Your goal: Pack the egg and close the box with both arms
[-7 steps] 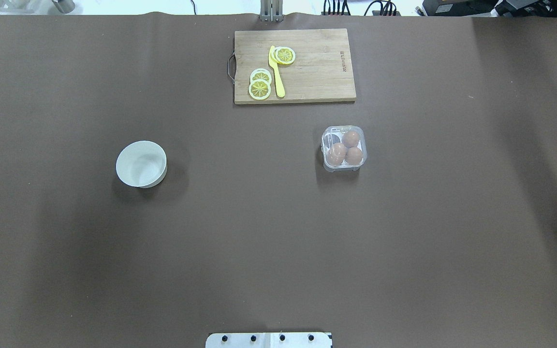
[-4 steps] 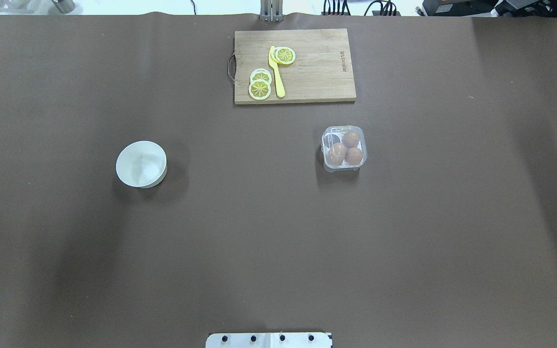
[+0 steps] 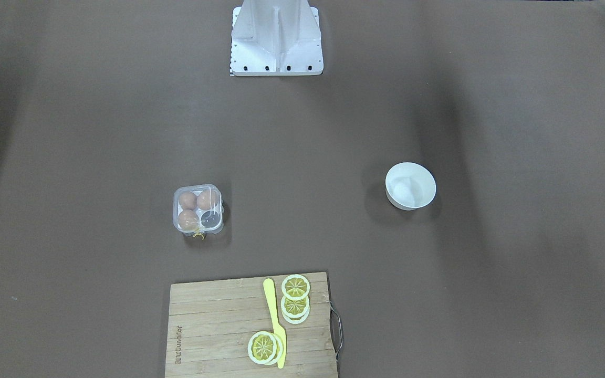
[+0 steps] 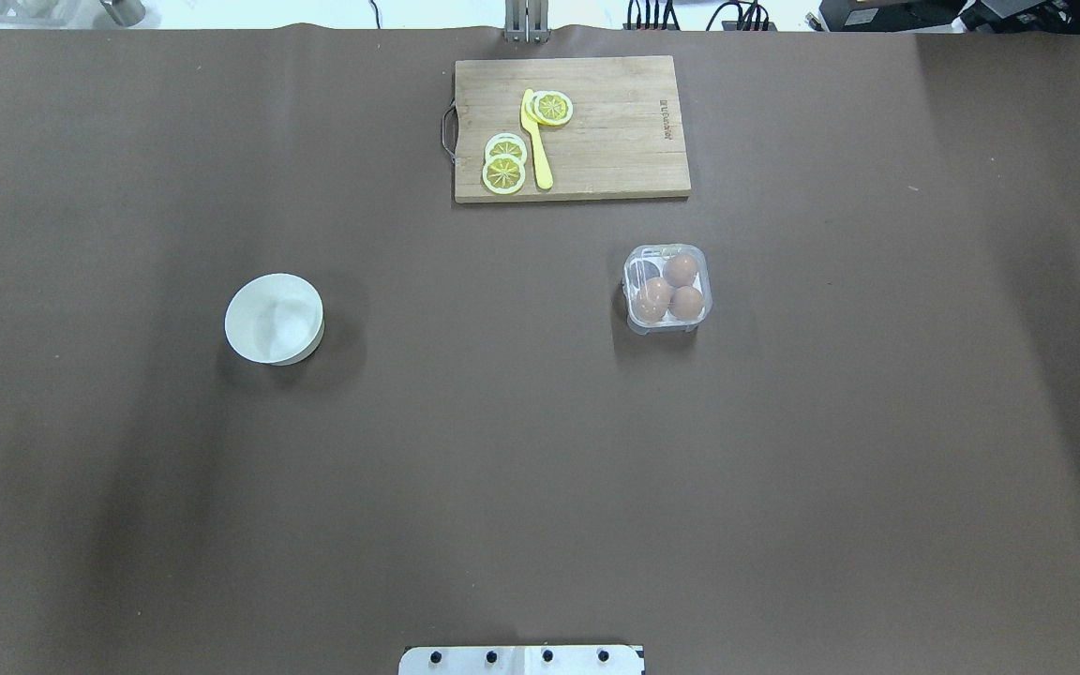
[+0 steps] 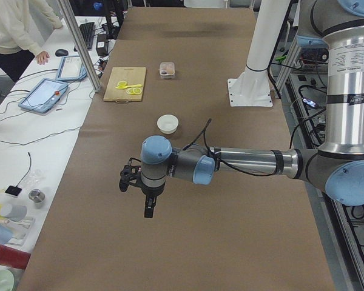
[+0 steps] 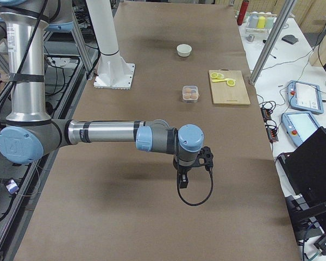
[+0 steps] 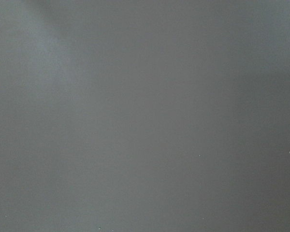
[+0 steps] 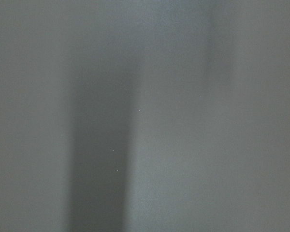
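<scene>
A small square clear-plastic egg case [image 4: 667, 288] sits on the brown paper-covered table [image 4: 540, 487], just to the robot's right of the middle and near the wooden cutting board [image 4: 615, 131] at the far edge. Three smooth light-brown eggs [image 4: 686, 302] fill three of its four round cells. They look alike, so the egg of the task cannot be told from the others. The fourth cell, the far left one in the overhead view, shows only dark plastic. The see-through lid seems to lie over the tray, though the clear plastic makes this hard to judge. On the board lie yellow lemon slices [image 4: 503, 173] and a yellow plastic knife [image 4: 536, 141] between them. A round white bowl [image 4: 274, 318] stands well apart from the case, on the robot's left half. The white metal base block [image 3: 276, 37] is at the robot's edge. Neither arm reaches into the overhead or front views. The grey and silver left arm [image 5: 249, 162] stretches level over its end of the table, its black left gripper [image 5: 148, 207] pointing down. The right arm [image 6: 103, 132] does likewise at the other end with the right gripper [image 6: 183, 180]. How the jaws of either stand cannot be told. Both wrist views show only blurred table cover.
</scene>
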Available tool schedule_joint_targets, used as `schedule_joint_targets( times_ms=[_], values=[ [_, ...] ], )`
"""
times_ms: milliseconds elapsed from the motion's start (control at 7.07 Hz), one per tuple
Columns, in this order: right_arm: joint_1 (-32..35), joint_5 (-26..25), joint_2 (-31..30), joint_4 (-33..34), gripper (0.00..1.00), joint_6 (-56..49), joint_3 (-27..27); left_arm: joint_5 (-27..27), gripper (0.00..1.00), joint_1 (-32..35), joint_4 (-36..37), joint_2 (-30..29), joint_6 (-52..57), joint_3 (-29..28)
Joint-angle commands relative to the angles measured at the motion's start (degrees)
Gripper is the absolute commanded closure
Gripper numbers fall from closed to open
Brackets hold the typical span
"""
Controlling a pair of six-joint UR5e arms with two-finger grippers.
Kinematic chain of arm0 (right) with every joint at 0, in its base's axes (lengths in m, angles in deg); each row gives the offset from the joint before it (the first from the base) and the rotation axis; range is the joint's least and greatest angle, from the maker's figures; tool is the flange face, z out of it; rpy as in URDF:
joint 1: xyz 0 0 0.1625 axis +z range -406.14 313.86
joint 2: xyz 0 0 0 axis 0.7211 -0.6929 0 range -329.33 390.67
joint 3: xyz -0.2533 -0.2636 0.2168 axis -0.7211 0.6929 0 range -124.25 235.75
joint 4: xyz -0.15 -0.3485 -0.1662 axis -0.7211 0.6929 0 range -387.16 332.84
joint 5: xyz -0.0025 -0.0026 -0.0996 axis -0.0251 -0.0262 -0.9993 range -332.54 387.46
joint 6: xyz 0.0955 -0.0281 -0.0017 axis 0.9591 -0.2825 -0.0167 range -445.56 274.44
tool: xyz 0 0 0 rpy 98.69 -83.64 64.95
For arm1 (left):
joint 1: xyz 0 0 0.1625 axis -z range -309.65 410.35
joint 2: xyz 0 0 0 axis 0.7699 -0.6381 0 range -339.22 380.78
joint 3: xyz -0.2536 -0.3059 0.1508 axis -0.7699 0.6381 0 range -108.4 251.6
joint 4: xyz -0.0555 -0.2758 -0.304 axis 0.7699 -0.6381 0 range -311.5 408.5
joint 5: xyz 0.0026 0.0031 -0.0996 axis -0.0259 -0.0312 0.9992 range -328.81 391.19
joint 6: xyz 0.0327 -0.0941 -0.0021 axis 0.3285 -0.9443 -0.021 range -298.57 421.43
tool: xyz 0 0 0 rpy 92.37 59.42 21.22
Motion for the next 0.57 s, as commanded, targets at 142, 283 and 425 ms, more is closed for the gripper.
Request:
schedule_joint_targets(
  times_ms=[142,283,425],
  values=[
    [0.0,0.3,0.4,0.1,0.00,0.4,0.0,0.0,0.02,0.0,0.0,-0.1,-0.3,-0.1],
    [0.0,0.4,0.3,0.1,0.00,0.4,0.0,0.0,0.02,0.0,0.0,-0.1,-0.3,-0.1],
    [0.0,0.4,0.4,0.1,0.00,0.3,0.0,0.0,0.02,0.0,0.1,-0.1,-0.3,-0.2]
  ],
)
